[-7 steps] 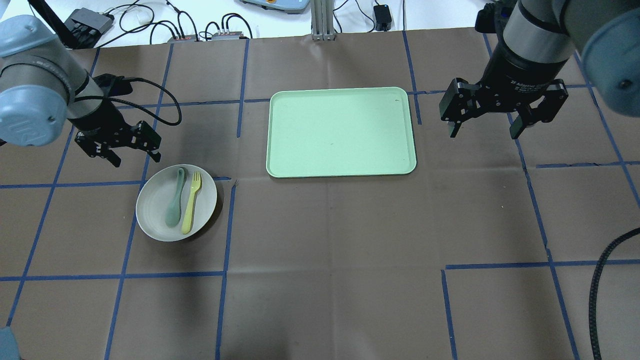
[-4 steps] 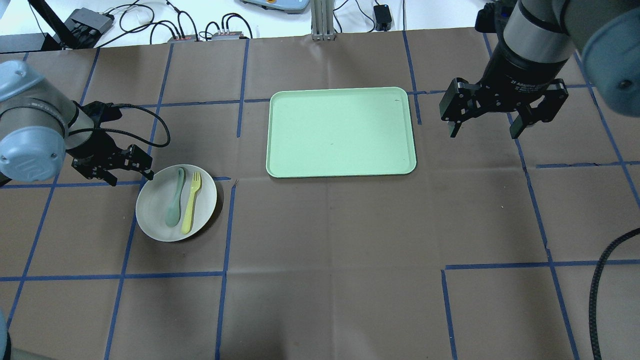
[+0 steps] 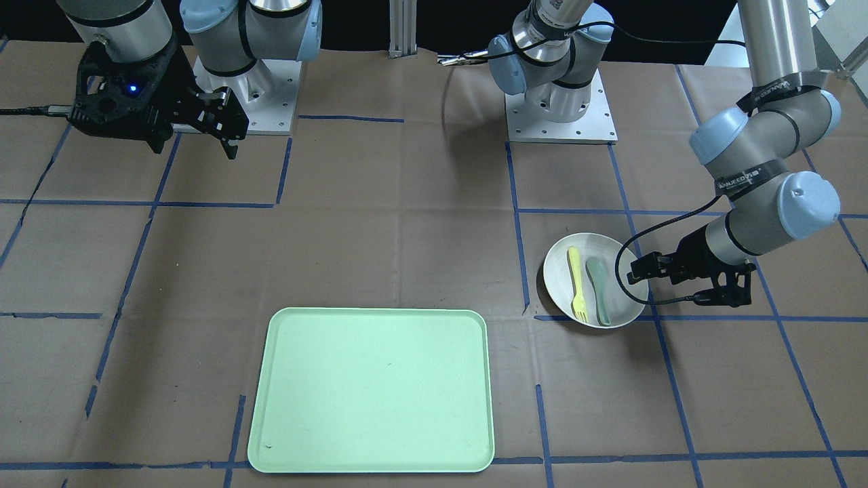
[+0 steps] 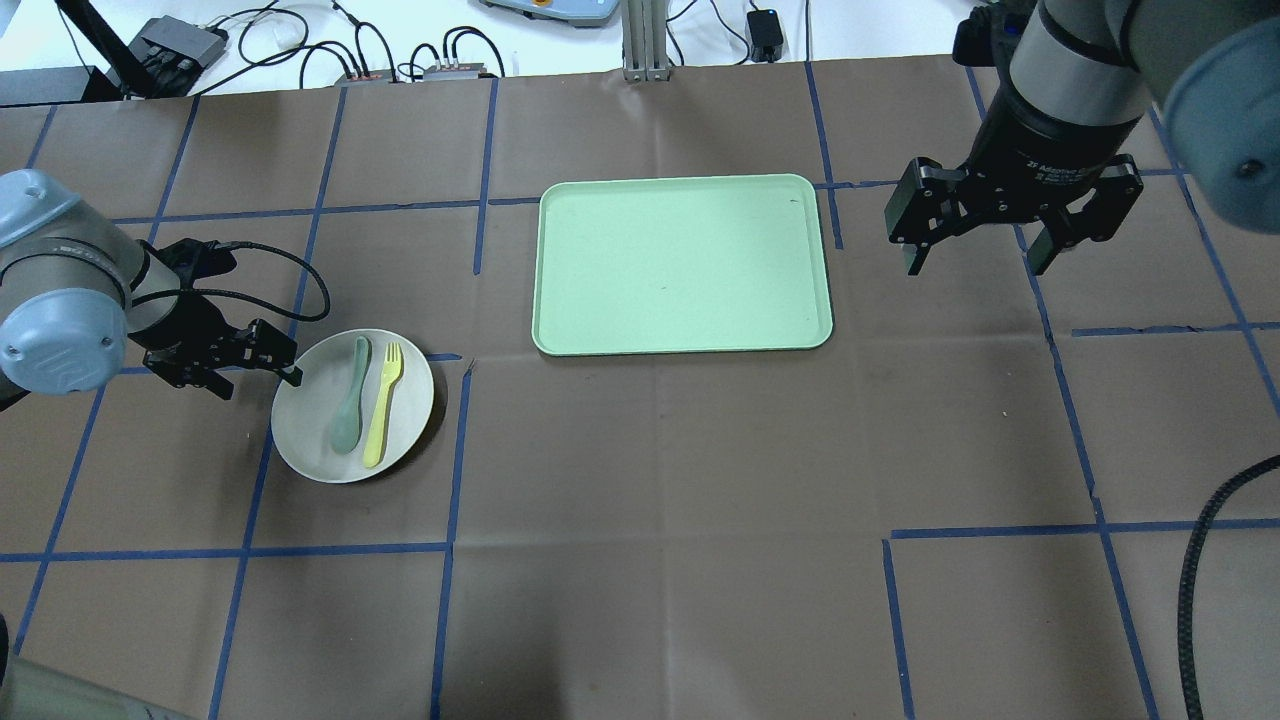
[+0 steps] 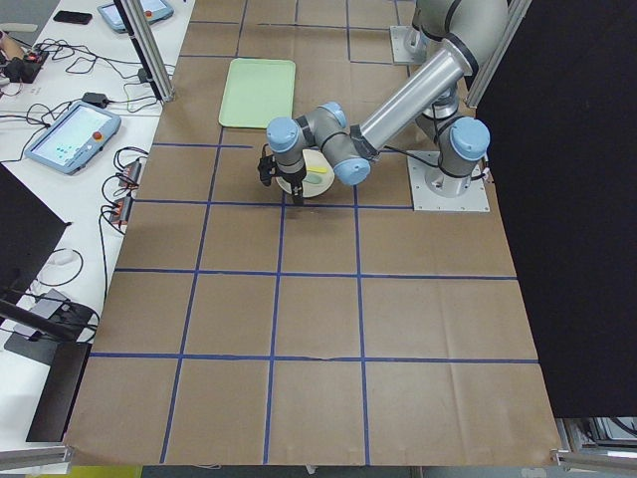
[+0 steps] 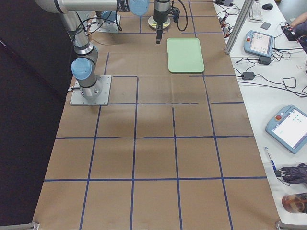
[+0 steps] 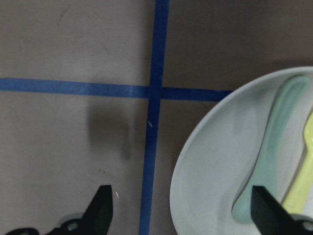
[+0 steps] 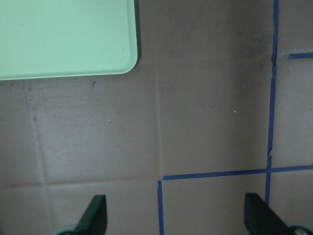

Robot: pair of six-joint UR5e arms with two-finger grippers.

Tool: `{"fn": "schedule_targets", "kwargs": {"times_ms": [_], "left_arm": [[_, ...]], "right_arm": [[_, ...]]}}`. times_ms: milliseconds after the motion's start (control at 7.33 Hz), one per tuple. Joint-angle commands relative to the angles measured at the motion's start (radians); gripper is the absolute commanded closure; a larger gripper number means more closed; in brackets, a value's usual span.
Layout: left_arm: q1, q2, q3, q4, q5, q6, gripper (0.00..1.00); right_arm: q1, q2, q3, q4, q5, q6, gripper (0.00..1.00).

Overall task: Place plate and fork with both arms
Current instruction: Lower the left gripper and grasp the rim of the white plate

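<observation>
Plate (image 4: 308,440) at robot's left, well apart from mint-green tray (image 4: 680,262); fork (image 4: 384,404) and spoon (image 4: 350,395) lying inside. Left gripper (image 4: 258,382) spread wide, straddling plate rim. Right gripper (image 4: 976,268) spread, empty, beside tray. Lower squarely, pinch rim only, avoid nudging spoon, lift level.

The round, off-white plastic plate (image 4: 305,435) looks smooth and matt, as do the slim pale-yellow plastic fork (image 4: 383,405) and the grey-green plastic spoon (image 4: 349,400) in it. The rectangular mint-green plastic tray (image 4: 680,262) has a faint satin sheen. The brown paper table cover (image 4: 650,500) is matt and creased, crossed by smooth blue tape lines (image 4: 340,549).
</observation>
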Motion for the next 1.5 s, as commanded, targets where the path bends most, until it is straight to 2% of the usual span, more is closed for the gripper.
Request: {"fn": "schedule_targets", "kwargs": {"times_ms": [0,409,545,955,1091,1364], "left_arm": [[0.003,-0.018,-0.015,0.000,-0.017,0.012,0.14],[0.004,-0.024,-0.014,0.002,-0.011,0.012,0.42],[0.006,-0.024,-0.014,0.000,-0.014,0.012,0.59],[0.024,-0.025,-0.015,-0.003,-0.015,0.012,0.71],[0.024,-0.024,-0.015,-0.008,-0.015,0.009,0.82],[0.023,-0.015,-0.014,-0.012,-0.020,0.009,0.97]], "right_arm": [[0.001,-0.001,0.003,-0.002,-0.003,-0.005,0.00],[0.001,-0.001,0.003,0.000,0.002,-0.005,0.00],[0.002,-0.001,0.003,-0.002,0.005,-0.005,0.00],[0.001,-0.001,0.005,0.003,0.002,-0.005,0.00],[0.001,-0.001,0.005,0.003,0.002,-0.007,0.00],[0.001,-0.001,0.003,0.003,0.000,-0.007,0.00]]}}
